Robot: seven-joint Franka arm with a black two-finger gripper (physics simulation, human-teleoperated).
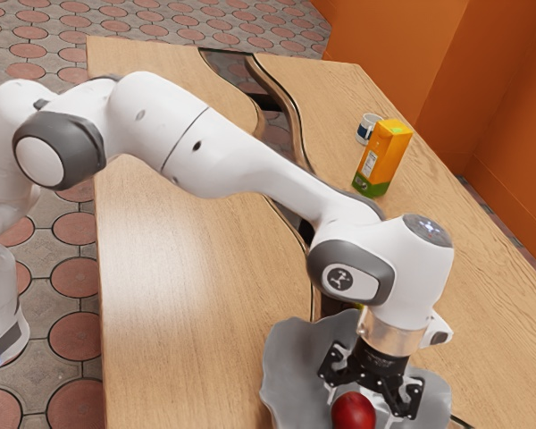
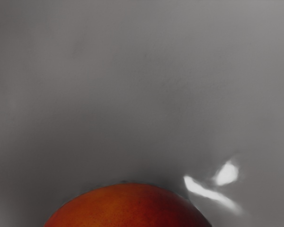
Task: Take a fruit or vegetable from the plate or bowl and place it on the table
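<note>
The red fruit (image 1: pixel 353 412) is in the grey bowl (image 1: pixel 290 362), both cut off by the exterior view's lower edge. The fruit partly hides the gripper (image 1: pixel 377 399), so I can't tell whether it grips anything. A carton (image 1: pixel 383 159) partly covers a mug (image 1: pixel 365 128) on the wooden table (image 1: pixel 179 295); orange walls (image 1: pixel 402 54) rise beyond the tiled floor (image 1: pixel 76 264)

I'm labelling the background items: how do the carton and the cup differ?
The carton is mostly orange with green at its base, while the cup is white with dark blue. The carton is tall and boxy; the cup is shorter and rounded. The carton stands in full view, whereas the cup is partly hidden behind it. Both are on the wooden table, outside the grey bowl.
</note>
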